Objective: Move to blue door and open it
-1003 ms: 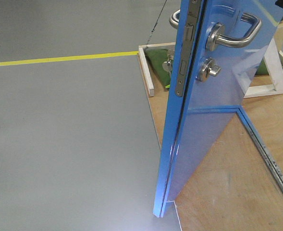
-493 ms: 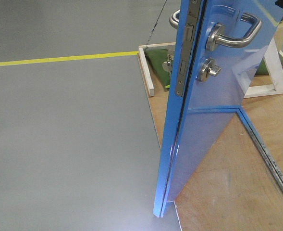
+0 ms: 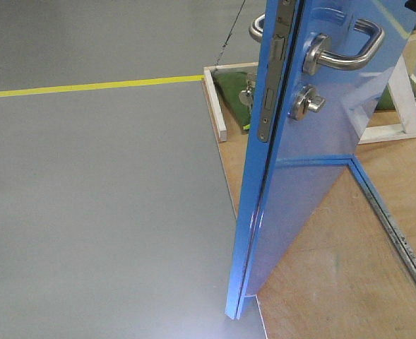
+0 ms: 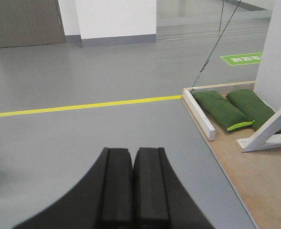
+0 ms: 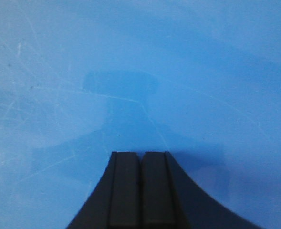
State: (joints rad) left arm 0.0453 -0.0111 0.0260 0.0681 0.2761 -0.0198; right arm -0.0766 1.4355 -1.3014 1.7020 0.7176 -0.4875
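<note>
The blue door (image 3: 313, 183) stood ajar, edge-on to the front camera, the foot of its free edge just past the plywood platform (image 3: 349, 282). The right gripper (image 5: 141, 160), fingers pressed together and empty, faced the door's panel at close range. The left gripper (image 4: 132, 155), likewise closed on nothing, pointed beside the door at open floor. This looked like the pushing step; next, the panel probably needed pressing wider. Counted: one door, one lever handle (image 3: 345, 49) on its near face, one thumb-turn (image 3: 305, 102) beneath, two green sandbags (image 4: 220, 110) behind the door, one yellow floor line (image 4: 83, 106).

Front view downward; right wrist near blue door (image 5: 188, 67)
</note>
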